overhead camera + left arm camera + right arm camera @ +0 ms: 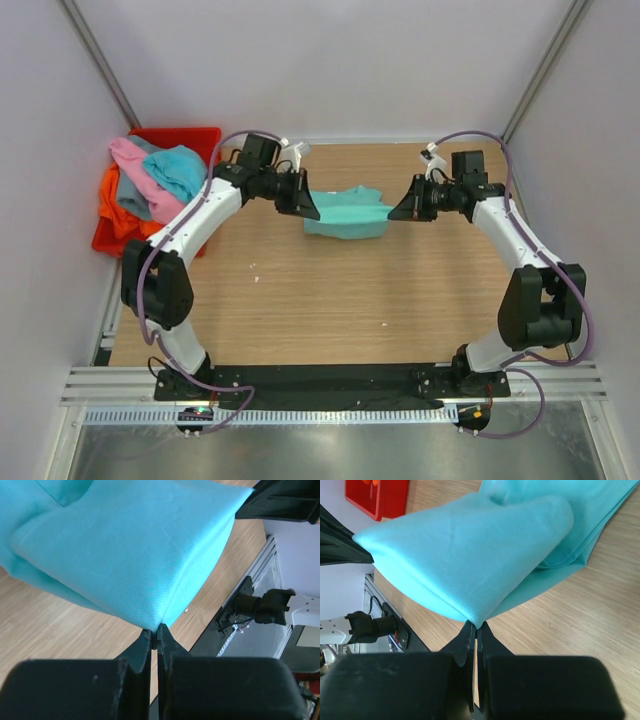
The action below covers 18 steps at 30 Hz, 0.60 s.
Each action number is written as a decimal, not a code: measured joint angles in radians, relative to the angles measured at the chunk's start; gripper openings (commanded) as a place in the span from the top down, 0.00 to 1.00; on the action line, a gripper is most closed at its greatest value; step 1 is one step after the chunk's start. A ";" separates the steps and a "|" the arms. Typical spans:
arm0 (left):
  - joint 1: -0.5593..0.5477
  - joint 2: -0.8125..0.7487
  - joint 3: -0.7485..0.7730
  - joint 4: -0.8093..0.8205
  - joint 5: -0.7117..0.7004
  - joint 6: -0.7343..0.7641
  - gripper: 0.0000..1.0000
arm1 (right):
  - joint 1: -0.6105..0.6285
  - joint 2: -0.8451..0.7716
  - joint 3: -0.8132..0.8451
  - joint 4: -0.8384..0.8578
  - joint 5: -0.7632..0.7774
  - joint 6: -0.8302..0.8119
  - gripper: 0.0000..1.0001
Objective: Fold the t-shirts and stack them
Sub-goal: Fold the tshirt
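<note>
Near edge: both arm bases bolted side by side. The bench (330, 300) in front of them shows wood grain and no folded shirt or stack.

Mid bench, toward the far side: the mint green t-shirt (347, 213) hangs between the two arms.
- Left fingers (143, 647) are pinched tight on a corner fold of the cloth, with no gap showing between the tips.
- Right fingers (465, 639) are likewise closed hard on the opposite corner.
- From above, the upper edge runs taut from one grip to the other. The rest sags in a doubled bundle that seems to rest on the bench, though contact is hard to confirm.
- Both wrist views show the cloth already doubled over, with a rounded fold bulging behind the pinched corner.

Far left corner: the red bin (190, 135) carries a loose heap.
- The pink t-shirt (140, 180) lies on top.
- The turquoise t-shirt (180, 170) is beside it.
- The grey t-shirt (130, 198) is partly buried.
- The orange t-shirt (112, 215) spills over the bin's left edge.
- All four are crumpled and none is folded.

Progress, as judged: early. The first shirt is mid-fold and not yet laid down flat. No stack has been started, and four shirts are left to fetch, fold and pile.
</note>
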 measured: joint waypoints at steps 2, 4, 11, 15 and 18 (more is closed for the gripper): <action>-0.010 -0.003 -0.037 0.000 -0.008 0.000 1.00 | 0.000 0.000 -0.014 -0.007 0.000 -0.003 0.99; -0.014 -0.003 -0.084 -0.001 -0.017 0.000 1.00 | 0.000 0.000 -0.037 -0.021 0.000 -0.005 0.99; -0.024 -0.003 -0.147 0.005 -0.041 -0.001 1.00 | 0.004 -0.002 -0.064 -0.049 -0.001 -0.018 0.98; -0.024 0.008 -0.111 -0.004 -0.063 0.013 1.00 | 0.004 0.019 -0.040 -0.056 -0.001 -0.023 0.99; -0.016 0.047 -0.027 -0.016 -0.080 0.024 1.00 | 0.004 0.086 0.037 -0.059 0.003 -0.026 0.99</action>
